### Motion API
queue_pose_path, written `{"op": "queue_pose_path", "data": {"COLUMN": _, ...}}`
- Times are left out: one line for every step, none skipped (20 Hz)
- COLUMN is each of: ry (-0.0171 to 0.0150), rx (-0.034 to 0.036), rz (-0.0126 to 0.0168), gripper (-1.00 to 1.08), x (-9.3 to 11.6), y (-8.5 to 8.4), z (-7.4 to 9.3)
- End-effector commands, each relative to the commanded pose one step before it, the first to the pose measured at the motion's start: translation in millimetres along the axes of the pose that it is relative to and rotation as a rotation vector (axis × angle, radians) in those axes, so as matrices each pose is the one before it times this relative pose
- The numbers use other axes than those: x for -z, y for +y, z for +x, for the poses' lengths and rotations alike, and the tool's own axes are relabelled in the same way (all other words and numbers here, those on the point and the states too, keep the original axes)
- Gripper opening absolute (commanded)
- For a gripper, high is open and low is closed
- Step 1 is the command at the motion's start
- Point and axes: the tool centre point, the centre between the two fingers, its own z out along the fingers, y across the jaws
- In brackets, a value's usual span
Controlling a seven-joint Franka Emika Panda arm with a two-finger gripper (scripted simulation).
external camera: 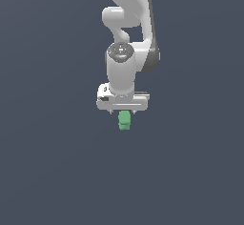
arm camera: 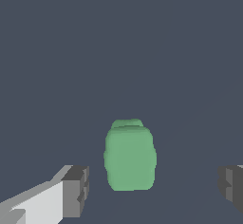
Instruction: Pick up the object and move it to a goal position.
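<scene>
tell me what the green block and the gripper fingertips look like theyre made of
Green block: matte, plastic- or rubber-like, judging by its even colour, absent highlights and soft rounded lumps; a render leaves this open. Fingertips: dark grey, flat-faced pads, perhaps rubber, on a white, smooth, hard-looking gripper body.

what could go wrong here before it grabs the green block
1. The green block has lumpy, rounded sides, so the pads may meet it unevenly and let it twist or slip as they close.
2. In the wrist view the gripper is open with the block nearer one finger; that finger could touch first and push it sideways.
3. How far above the surface the fingers are cannot be judged, so closing now might catch only the block's top.
</scene>
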Motion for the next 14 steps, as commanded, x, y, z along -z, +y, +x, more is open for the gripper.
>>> {"op": "queue_pose_path", "data": {"ry": 0.00143, "rx": 0.01237, "rz": -0.00451, "gripper": 1.0, "x": -11.84, "y": -2.33, "z": -4.67}}
{"op": "queue_pose_path", "data": {"ry": 0.00104, "rx": 0.00597, "rz": -0.00207, "gripper": 1.0, "x": -5.5, "y": -1.12, "z": -2.29}}
{"op": "queue_pose_path", "data": {"ry": 0.00102, "rx": 0.00582, "rz": -0.00193, "gripper": 1.0, "x": -5.23, "y": -1.12, "z": -2.27}}
{"op": "queue_pose_path", "data": {"ry": 0.00093, "rx": 0.0054, "rz": -0.00171, "gripper": 1.0, "x": -4.73, "y": -1.07, "z": -2.13}}
{"op": "queue_pose_path", "data": {"ry": 0.00083, "rx": 0.00488, "rz": -0.00148, "gripper": 1.0, "x": -4.25, "y": -0.96, "z": -1.98}}
{"op": "queue_pose_path", "data": {"ry": 0.00074, "rx": 0.00439, "rz": -0.00128, "gripper": 1.0, "x": -3.77, "y": -0.88, "z": -1.81}}
{"op": "queue_pose_path", "data": {"ry": 0.00066, "rx": 0.00394, "rz": -0.00111, "gripper": 1.0, "x": -3.3, "y": -0.81, "z": -1.63}}
{"op": "queue_pose_path", "data": {"ry": 0.00057, "rx": 0.00342, "rz": -0.00093, "gripper": 1.0, "x": -2.84, "y": -0.71, "z": -1.43}}
{"op": "queue_pose_path", "data": {"ry": 0.00048, "rx": 0.00287, "rz": -0.00076, "gripper": 1.0, "x": -2.39, "y": -0.59, "z": -1.23}}
{"op": "queue_pose_path", "data": {"ry": 0.00041, "rx": 0.00247, "rz": -0.00064, "gripper": 1.0, "x": -1.94, "y": -0.56, "z": -1.02}}
{"op": "queue_pose_path", "data": {"ry": 0.00029, "rx": 0.00175, "rz": -0.00044, "gripper": 1.0, "x": -1.52, "y": -0.33, "z": -0.79}}
{"op": "queue_pose_path", "data": {"ry": 0.00022, "rx": 0.00132, "rz": -0.00033, "gripper": 1.0, "x": -1.07, "y": -0.28, "z": -0.57}}
{"op": "queue_pose_path", "data": {"ry": 0.00016, "rx": 0.00094, "rz": -0.00023, "gripper": 1.0, "x": -0.63, "y": -0.25, "z": -0.35}}
{"op": "queue_pose_path", "data": {"ry": 0.0, "rx": 0.0, "rz": 0.0, "gripper": 1.0, "x": -0.24, "y": 0.11, "z": -0.11}}
